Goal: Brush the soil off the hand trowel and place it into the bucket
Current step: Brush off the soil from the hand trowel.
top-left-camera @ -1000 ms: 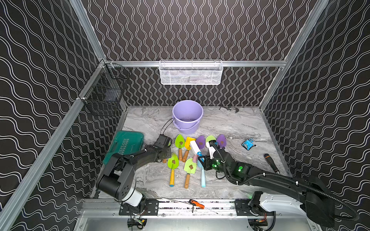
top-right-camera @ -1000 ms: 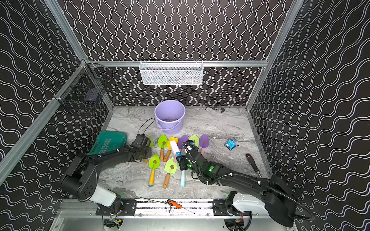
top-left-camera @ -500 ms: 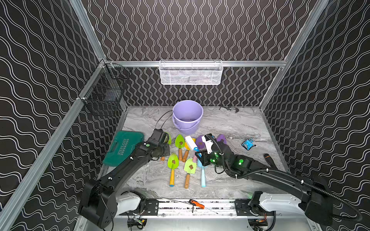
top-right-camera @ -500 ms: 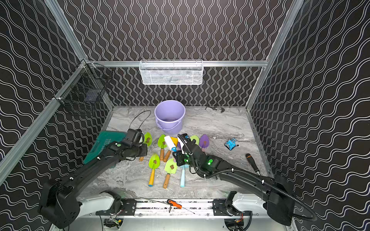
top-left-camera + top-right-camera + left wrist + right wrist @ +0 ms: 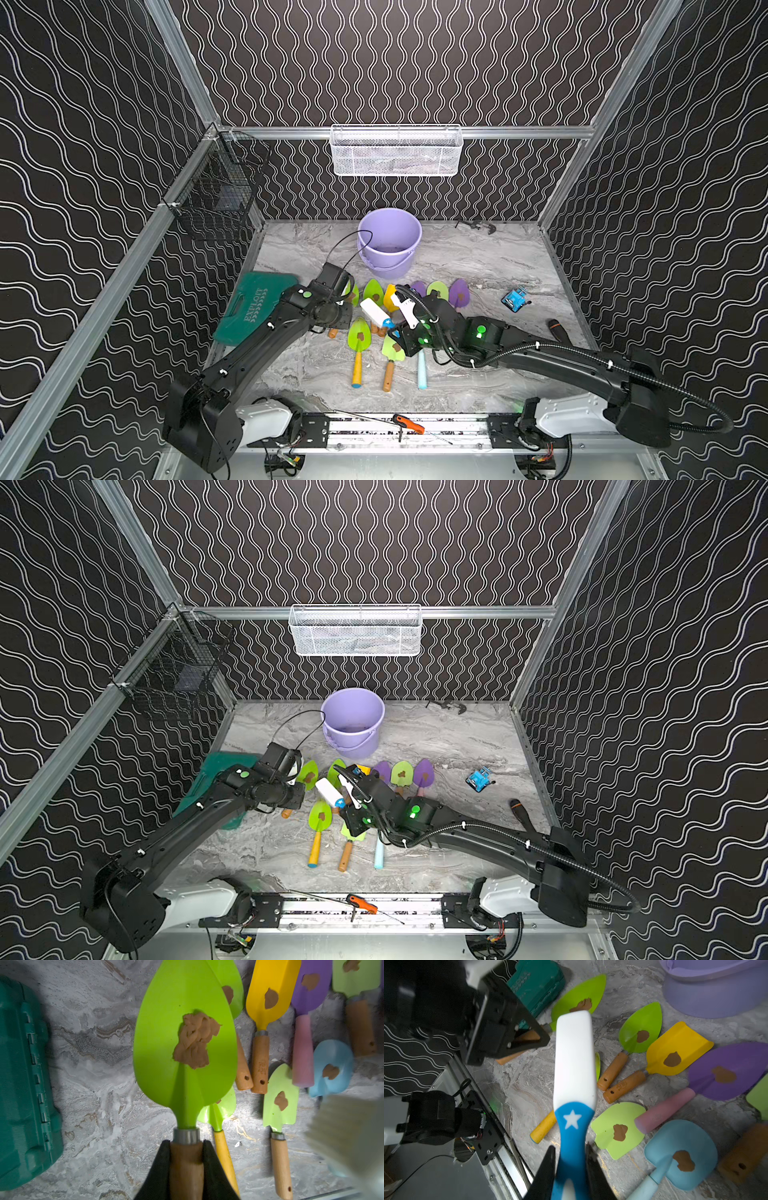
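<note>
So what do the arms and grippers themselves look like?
The left arm and right arm are matte black, with white bases and a green light near each wrist. A ribbed black hose runs along the right arm; a thin black cable loops off the left wrist. The left gripper and right gripper have black tapered fingers.

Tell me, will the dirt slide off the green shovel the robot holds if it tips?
Probably not alone: the dirt looks squashed flat like dough on the green shovel. The shovel looks smooth and shiny, so the brush would likely push it off in one lump.
</note>
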`<action>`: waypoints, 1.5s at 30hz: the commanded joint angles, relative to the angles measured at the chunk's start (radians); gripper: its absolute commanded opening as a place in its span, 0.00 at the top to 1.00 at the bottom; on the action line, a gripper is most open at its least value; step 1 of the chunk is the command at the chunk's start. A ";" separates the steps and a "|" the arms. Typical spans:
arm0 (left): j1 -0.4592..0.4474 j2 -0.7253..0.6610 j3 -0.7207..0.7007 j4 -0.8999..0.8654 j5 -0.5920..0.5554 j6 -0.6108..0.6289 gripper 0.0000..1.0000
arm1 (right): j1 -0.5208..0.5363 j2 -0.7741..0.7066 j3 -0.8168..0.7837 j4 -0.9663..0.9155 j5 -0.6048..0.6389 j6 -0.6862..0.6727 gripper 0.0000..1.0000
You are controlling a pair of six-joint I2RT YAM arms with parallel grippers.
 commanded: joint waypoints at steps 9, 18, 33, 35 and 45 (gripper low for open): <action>-0.052 -0.050 -0.030 0.054 -0.037 0.033 1.00 | 0.018 0.149 0.131 -0.050 0.011 -0.034 1.00; -0.106 -0.044 -0.016 0.026 -0.107 0.036 1.00 | -0.003 0.301 0.238 -0.157 0.089 0.000 1.00; -0.115 -0.026 -0.038 0.034 -0.105 -0.002 1.00 | -0.103 0.161 0.158 -0.038 0.038 -0.012 1.00; -0.115 -0.036 -0.048 0.071 -0.034 -0.012 1.00 | -0.108 0.124 0.111 -0.034 0.028 0.018 1.00; 0.050 -0.046 -0.112 0.312 0.563 -0.102 1.00 | -0.282 -0.152 -0.229 0.183 -0.197 0.187 1.00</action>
